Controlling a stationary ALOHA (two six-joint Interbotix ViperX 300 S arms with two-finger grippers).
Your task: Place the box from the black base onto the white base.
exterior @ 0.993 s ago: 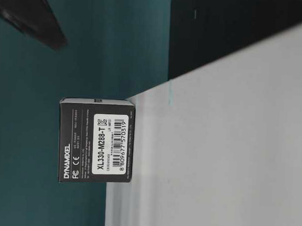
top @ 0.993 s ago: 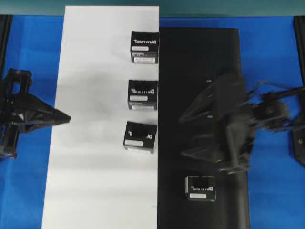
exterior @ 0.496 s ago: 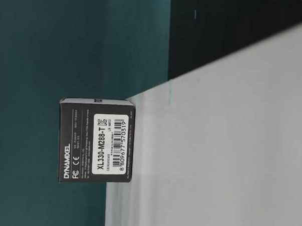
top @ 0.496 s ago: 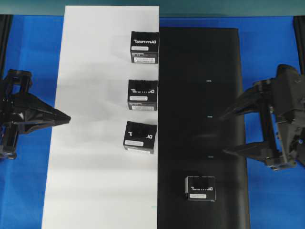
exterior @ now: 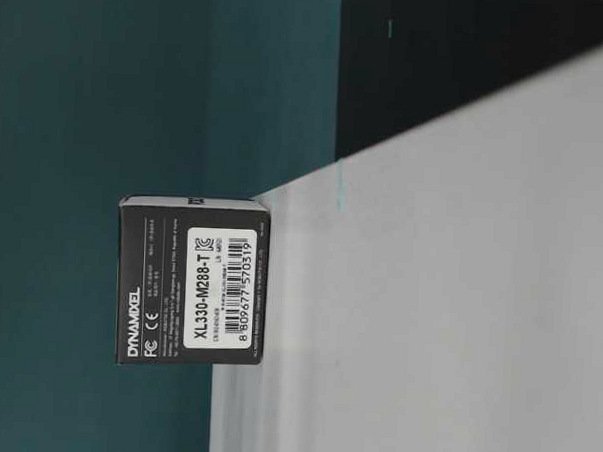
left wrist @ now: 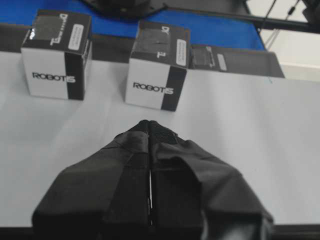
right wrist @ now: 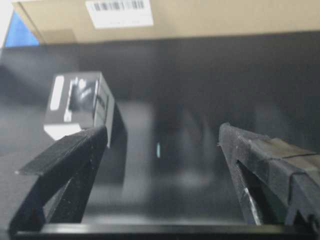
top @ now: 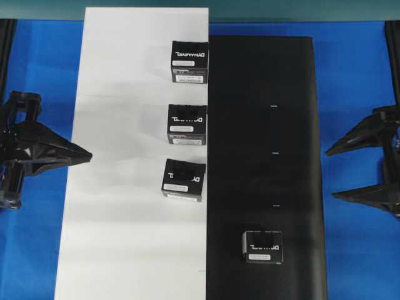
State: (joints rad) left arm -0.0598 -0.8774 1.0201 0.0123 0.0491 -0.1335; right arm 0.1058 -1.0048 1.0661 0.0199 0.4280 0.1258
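Note:
One small black box stands on the black base, near its front end. It also shows in the right wrist view, ahead and to the left. Three look-alike boxes stand in a row on the white base, along its right edge. My right gripper is open and empty at the black base's right edge, well apart from the box; it also shows in the right wrist view. My left gripper is shut and empty at the white base's left edge, its tip pointing toward the row of boxes.
Blue table surface lies on both sides of the two bases. The table-level view shows one box close up on the white base, with the black base beyond it.
My right arm has pulled back to the right, from over the black base to its right edge, jaws still open. The left arm and all boxes have not moved.

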